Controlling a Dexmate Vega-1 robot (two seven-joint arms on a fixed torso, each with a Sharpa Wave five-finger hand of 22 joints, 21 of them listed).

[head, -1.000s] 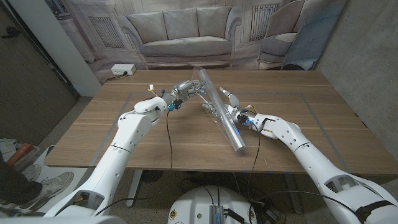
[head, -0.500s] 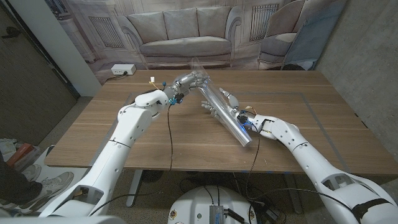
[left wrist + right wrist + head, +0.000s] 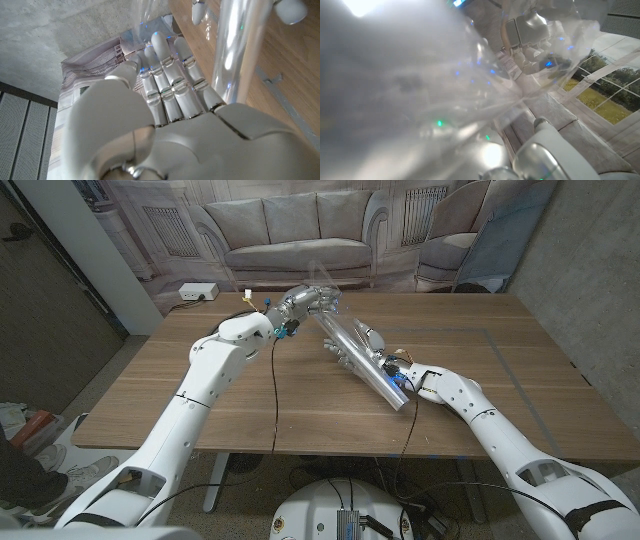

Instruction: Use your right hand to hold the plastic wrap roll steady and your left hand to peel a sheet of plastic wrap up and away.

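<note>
Clear film is what I am working with: my left hand (image 3: 305,300) pinches the free edge of a thin transparent sheet of plastic wrap (image 3: 322,280) and holds it raised above the far part of the light wooden table (image 3: 500,380). The long shiny plastic wrap roll (image 3: 365,360) lies diagonally across the middle of the table, its far end running up toward my left hand. My right hand (image 3: 355,345) rests against the roll with fingers open at its middle, not grasping it.

From my left wrist the fingers (image 3: 170,75) reach up beside the glossy tube (image 3: 232,55), with film rising past their tips. From my right wrist, crinkled film (image 3: 470,90) blurs nearly everything.

To do this step well, I judge I should keep the lift slow and straight, away from the roll's axis, so the sheet unwinds evenly. My right hand needs firm downward pressure, or the roll may lift or skid toward the pull.
</note>
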